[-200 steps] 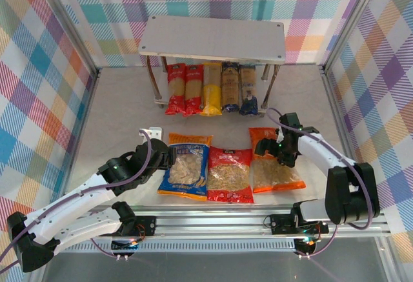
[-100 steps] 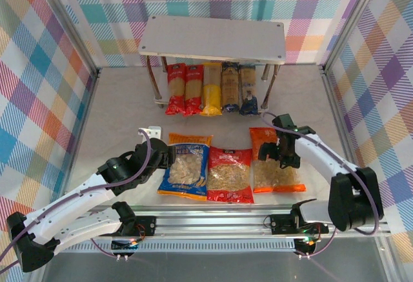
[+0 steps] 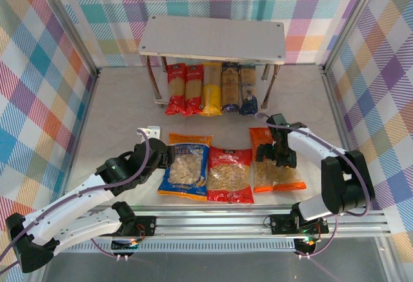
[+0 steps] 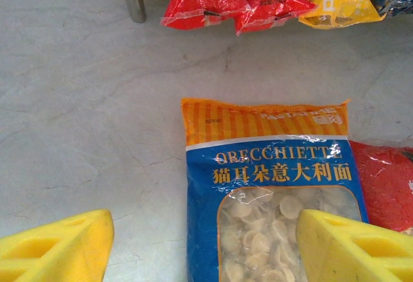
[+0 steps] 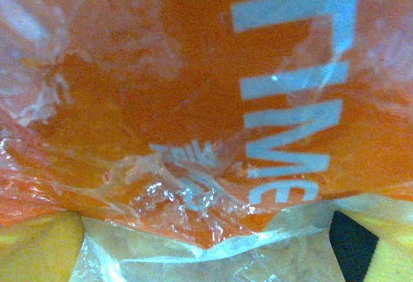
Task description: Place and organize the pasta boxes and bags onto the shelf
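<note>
Straddling the middle of the orange bag [image 3: 279, 173]: right gripper [image 3: 270, 154], low over it, jaws wide apart, nothing clamped. Wrist view: yellow fingers [image 5: 39, 246] at the two lower corners, crinkled orange film and white lettering bulging between them, very close to the lens.

Step in hand, as I read it: take hold of this bag for the lift to the shelf [image 3: 213, 38].
- Close on a gathered fold of film near the orange header, not on the loose pasta under the window.
- Film looks slick and the contents will likely slump to the low end, so grip firmly and raise slowly.
- Top board is bare. The long packs [image 3: 211, 90] sit in a row beneath it.

Bag lies flat on the table [image 3: 122, 108], well short of the shelf. Long axis runs near-to-far, far end leaning slightly left. Header points toward the shelf, window end toward the arm bases.

Red bag [image 3: 230, 175] just beside it on the left, blue-and-orange bag [image 3: 187, 172] beyond. Left gripper [image 3: 169, 157] at that bag's left edge, jaws apart, holding nothing.
</note>
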